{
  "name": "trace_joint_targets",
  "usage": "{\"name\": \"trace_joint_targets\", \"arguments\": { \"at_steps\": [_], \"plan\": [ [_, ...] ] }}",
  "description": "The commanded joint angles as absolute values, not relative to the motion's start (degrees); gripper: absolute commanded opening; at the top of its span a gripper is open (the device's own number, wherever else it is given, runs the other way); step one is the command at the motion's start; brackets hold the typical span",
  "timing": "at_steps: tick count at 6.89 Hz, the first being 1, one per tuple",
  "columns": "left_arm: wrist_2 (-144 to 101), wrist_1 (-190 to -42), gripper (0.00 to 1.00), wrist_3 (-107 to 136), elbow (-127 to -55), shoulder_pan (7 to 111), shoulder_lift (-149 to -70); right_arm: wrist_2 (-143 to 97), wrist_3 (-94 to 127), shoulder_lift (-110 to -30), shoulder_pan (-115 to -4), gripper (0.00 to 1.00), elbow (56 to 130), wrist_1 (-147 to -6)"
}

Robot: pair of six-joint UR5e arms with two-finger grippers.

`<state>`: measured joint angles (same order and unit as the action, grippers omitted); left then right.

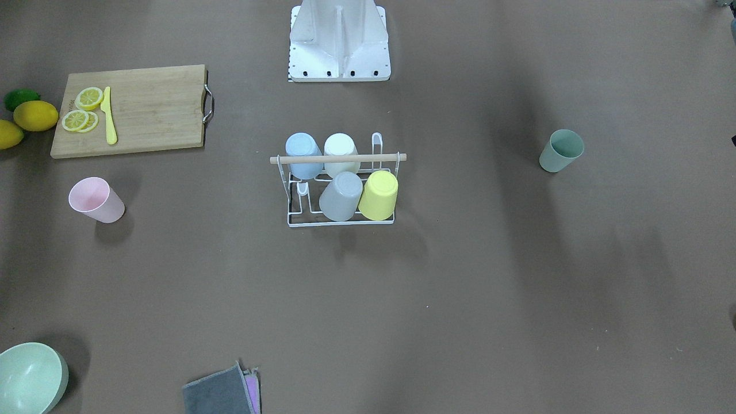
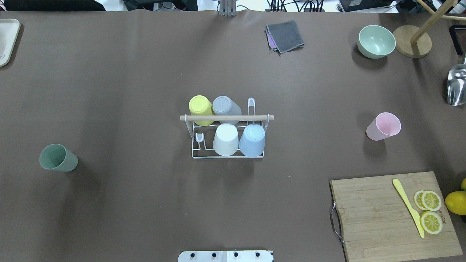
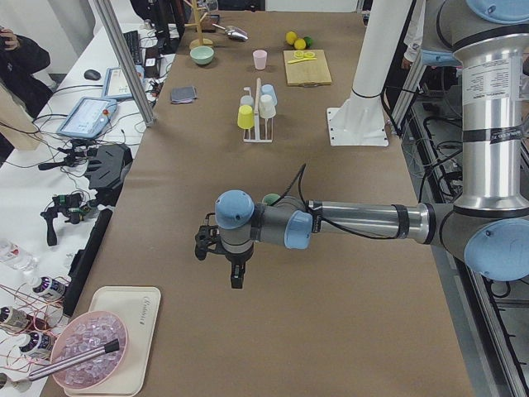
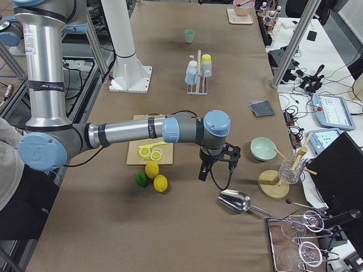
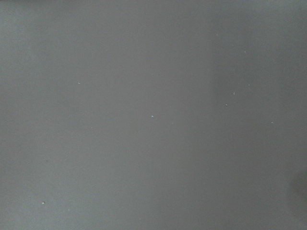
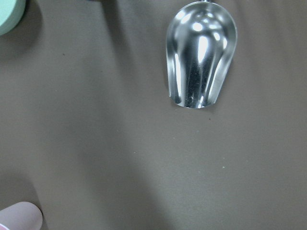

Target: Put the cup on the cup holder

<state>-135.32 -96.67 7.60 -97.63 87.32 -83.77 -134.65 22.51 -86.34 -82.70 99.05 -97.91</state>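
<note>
The left arm (image 3: 355, 222) and right arm (image 4: 130, 131) were moving high over the table ends, clear of the work area. Whether either arm's jaws were open could not be told, but both held nothing. In the overhead frame, the green cup (image 2: 58, 158) at mid left and the pink cup (image 2: 383, 126) at mid right stood mouth-up, well apart from the central holder (image 2: 227, 118), apparently awaiting transfer. Four cups sat inverted there and two prongs (image 2: 198, 137) were free.

The left arm (image 3: 355, 222) mostly hides the green cup (image 3: 271, 198).

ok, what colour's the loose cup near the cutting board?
Pink cup, clearest in the overhead exterior view.
</note>
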Motion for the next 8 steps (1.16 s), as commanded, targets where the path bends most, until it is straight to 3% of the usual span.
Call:
{"name": "trace_joint_targets", "arguments": {
  "at_steps": [1,5,8],
  "plan": [
    [-135.1,-96.7,0.98,7.8,-97.6,92.6,-84.5,-134.3,23.6,-76.6,-75.4,0.97,96.1,-105.2],
    [-135.3,-97.0,0.98,11.6,-101.5,97.2,-85.2,-134.9,23.1,-62.9,-68.0,0.99,78.4,-106.6],
    [-135.2,-96.4,0.98,18.6,-104.6,93.1,-94.6,-134.2,20.3,-56.5,-63.8,1.00,68.3,-106.6]
  ]
}}
